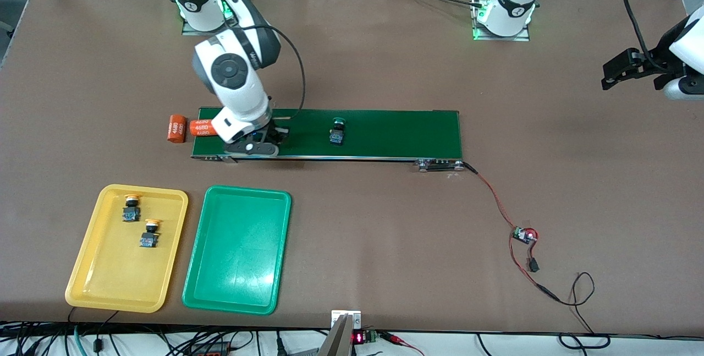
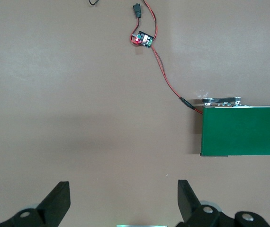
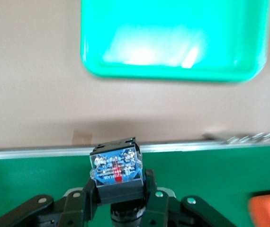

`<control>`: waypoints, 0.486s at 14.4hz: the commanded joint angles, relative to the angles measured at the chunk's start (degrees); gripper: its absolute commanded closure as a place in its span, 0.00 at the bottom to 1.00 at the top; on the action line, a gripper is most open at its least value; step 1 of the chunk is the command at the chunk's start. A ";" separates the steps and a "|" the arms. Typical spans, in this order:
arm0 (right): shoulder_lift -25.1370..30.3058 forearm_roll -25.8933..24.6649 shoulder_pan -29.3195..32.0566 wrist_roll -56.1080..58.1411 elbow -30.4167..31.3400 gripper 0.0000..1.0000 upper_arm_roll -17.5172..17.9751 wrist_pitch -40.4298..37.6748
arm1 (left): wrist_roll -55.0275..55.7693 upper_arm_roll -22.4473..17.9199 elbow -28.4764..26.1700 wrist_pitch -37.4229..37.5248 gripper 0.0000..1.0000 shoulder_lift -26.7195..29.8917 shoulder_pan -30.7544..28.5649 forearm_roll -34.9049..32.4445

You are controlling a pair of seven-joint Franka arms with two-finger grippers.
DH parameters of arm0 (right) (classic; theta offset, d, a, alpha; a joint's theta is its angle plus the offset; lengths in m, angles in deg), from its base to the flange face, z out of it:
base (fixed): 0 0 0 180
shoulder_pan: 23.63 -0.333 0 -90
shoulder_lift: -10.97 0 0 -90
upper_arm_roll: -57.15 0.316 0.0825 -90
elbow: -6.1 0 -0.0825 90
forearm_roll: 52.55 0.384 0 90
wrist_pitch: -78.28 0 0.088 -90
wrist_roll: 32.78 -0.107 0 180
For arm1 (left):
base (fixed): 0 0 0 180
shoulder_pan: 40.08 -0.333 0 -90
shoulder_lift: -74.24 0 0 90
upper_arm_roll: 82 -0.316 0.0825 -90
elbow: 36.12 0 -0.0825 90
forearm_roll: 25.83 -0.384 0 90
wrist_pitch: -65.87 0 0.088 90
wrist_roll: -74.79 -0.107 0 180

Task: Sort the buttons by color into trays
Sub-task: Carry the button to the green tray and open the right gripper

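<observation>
Item: button (image 3: 116, 171), pinched by its black body between the fingers of my right gripper (image 3: 118, 198), over the conveyor belt (image 1: 385, 133). Light, rigid, slick plastic; grip the flat sides. Green tray (image 1: 237, 248) at twelve o'clock from me. Left gripper (image 2: 123, 205) waits, spread wide and empty.

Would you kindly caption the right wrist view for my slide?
Right gripper clamps a button over the conveyor belt, with the empty green tray on the table ahead.
</observation>
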 commanded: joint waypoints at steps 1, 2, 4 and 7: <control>-0.69 -0.27 3.53 5.67 -8.66 0.94 0.00 -4.66 | -1.50 0.01 1.88 0.30 0.00 -0.92 -0.44 1.11; -2.17 -0.36 5.81 8.13 -10.59 0.94 0.00 -4.48 | -1.50 0.01 1.88 0.30 0.00 -0.92 -0.44 1.03; -6.90 -0.36 9.25 13.14 -15.07 0.94 0.00 -2.47 | -1.50 0.01 1.88 0.30 0.00 -0.92 -0.53 1.02; -12.54 -0.19 13.65 18.34 -14.58 0.94 0.35 4.80 | -1.50 0.01 1.88 0.30 0.00 -0.92 -0.53 1.03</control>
